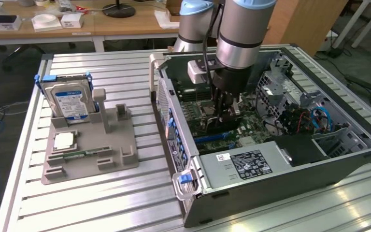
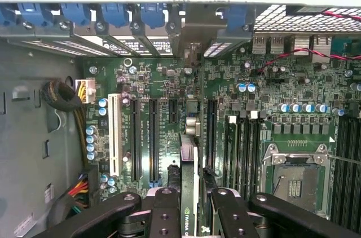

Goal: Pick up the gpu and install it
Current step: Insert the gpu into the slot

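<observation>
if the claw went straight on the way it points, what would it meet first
The gpu clamped in the claw leads, so it would probably meet the motherboard among the black expansion slots; how near it is, I cannot tell.

On the gpu [image 2: 189, 193], white letters run lengthwise down the card: "NVIDIA", then what may be a "G" where the line is cut off. The power supply [image 1: 214, 176] bears a black label [image 1: 252, 164] with white print and rows of small marks, all too fine to read. Beside it is a white sticker [image 1: 223, 156] with dark print, likewise illegible. The hard drive [image 1: 69, 99] has a blue-and-white label carrying lines of print, none of them readable. The motherboard [image 2: 169, 80] has white silk-screened markings beside its slots, too small to make out.
</observation>
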{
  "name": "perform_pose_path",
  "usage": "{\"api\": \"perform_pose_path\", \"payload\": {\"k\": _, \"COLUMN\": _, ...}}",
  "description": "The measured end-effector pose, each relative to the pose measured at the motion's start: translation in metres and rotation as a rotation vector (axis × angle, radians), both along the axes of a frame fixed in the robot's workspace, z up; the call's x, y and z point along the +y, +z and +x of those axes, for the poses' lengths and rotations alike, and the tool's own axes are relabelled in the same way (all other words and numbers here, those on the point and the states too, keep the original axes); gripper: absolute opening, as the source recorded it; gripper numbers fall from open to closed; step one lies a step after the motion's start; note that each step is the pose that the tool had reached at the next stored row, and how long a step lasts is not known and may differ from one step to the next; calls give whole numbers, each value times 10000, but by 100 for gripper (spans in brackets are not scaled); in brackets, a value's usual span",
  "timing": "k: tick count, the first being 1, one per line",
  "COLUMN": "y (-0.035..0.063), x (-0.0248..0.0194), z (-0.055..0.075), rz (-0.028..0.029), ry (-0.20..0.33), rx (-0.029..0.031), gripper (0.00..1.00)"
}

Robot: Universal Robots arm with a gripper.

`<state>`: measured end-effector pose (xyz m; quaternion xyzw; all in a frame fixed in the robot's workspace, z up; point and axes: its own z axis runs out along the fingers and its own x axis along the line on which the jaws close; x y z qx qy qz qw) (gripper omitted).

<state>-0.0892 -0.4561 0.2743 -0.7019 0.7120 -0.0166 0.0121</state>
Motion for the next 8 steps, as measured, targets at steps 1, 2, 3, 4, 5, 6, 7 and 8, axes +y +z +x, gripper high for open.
{"api": "perform_pose_path", "payload": {"k": 1, "y": -5, "x": 0, "z": 0, "rz": 3, "ry": 0, "rx": -2, "gripper": 26}}
{"api": "perform_pose_path", "payload": {"k": 2, "y": -13, "x": 0, "z": -1, "rz": 4, "ry": 0, "rx": -2, "gripper": 26}}
{"api": "perform_pose_path", "payload": {"k": 3, "y": -20, "x": 0, "z": -2, "rz": 1, "ry": 0, "rx": -1, "gripper": 26}}
{"api": "perform_pose_path", "payload": {"k": 4, "y": -28, "x": 0, "z": -3, "rz": 1, "ry": 0, "rx": 0, "gripper": 26}}
{"api": "perform_pose_path", "payload": {"k": 5, "y": -36, "x": 0, "z": -4, "rz": 1, "ry": 0, "rx": 0, "gripper": 26}}
{"api": "perform_pose_path", "payload": {"k": 6, "y": -43, "x": 0, "z": -5, "rz": 0, "ry": 0, "rx": 0, "gripper": 26}}
{"api": "perform_pose_path", "payload": {"k": 7, "y": -48, "x": 0, "z": -6, "rz": 1, "ry": 0, "rx": 0, "gripper": 26}}
{"api": "perform_pose_path", "payload": {"k": 8, "y": -53, "x": 0, "z": -6, "rz": 0, "ry": 1, "rx": 0, "gripper": 26}}
